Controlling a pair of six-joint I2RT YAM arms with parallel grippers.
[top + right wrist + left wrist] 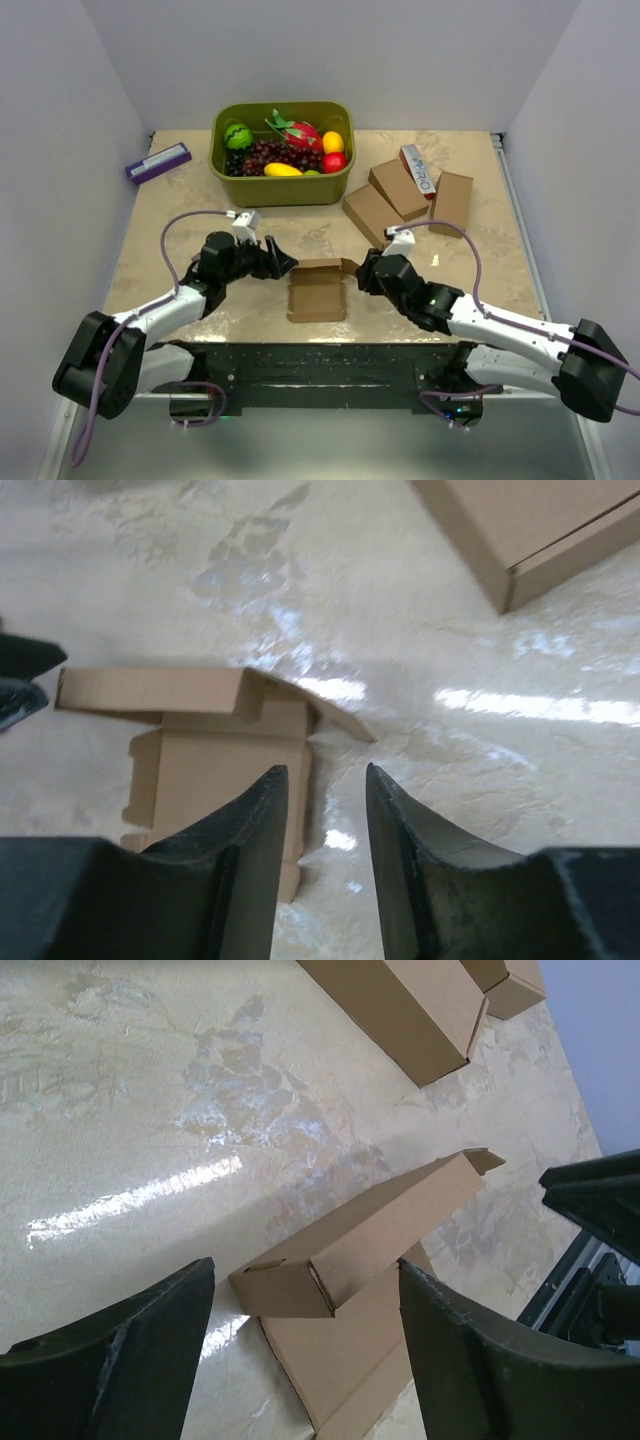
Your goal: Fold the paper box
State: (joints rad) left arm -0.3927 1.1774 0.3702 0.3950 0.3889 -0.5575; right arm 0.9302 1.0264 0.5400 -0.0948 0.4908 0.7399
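The paper box (317,290) is a brown cardboard sheet lying flat between the arms, with its far wall folded up and a small flap sticking out at the right end. In the left wrist view the raised wall of the paper box (370,1235) runs diagonally just beyond the jaws. My left gripper (285,262) hovers at the box's far left corner, open wide and empty (305,1265). My right gripper (362,272) is at the box's far right corner. Its jaws (322,772) are open by a narrow gap over the right edge of the box (215,760), with nothing between them.
A green basket (280,190) of toy fruit stands at the back centre. A purple-and-white box (158,162) lies at the back left. Three folded brown cartons (400,188) and a white-and-red carton (420,168) lie at the back right.
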